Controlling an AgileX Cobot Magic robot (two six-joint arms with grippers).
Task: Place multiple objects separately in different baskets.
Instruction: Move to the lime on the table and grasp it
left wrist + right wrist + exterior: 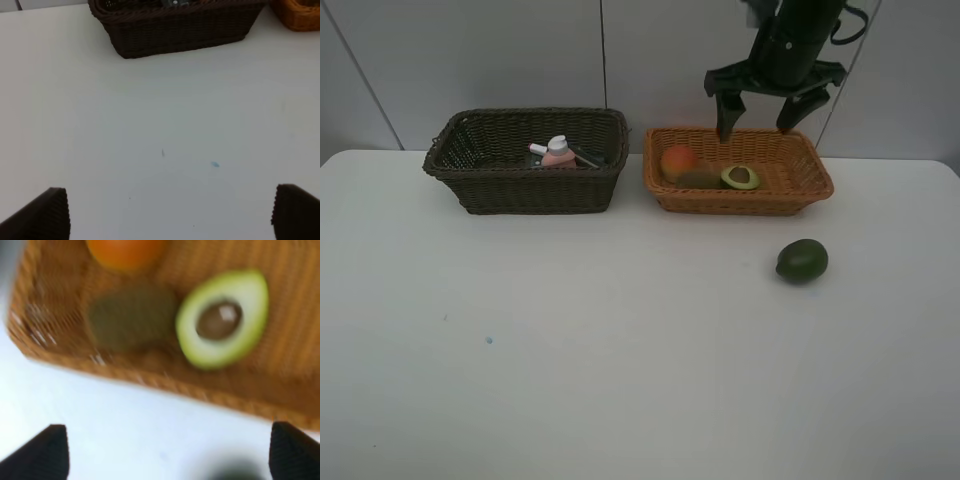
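Black fingers of the right gripper (758, 122) stand spread wide with nothing between them, hanging in the air above the back rim of the orange basket (818, 176) and touching none of its contents. Inside that basket lie a peach (678, 160), a brown kiwi (699, 179) just beside it, and a halved avocado (740, 177) with its cut face and pit turned up; the right wrist view shows the same three, blurred. A whole green avocado (802, 260) sits alone on the white table (620, 350), in front of the orange basket and apart from it. The left gripper (170, 212) is also spread wide and empty over bare table, its ribbed fingertips (42, 215) at the frame's corners, with the dark brown basket (180, 32) beyond. That deeper basket holds a pink bottle (558, 152) with a white cap, among other items too hidden to name.
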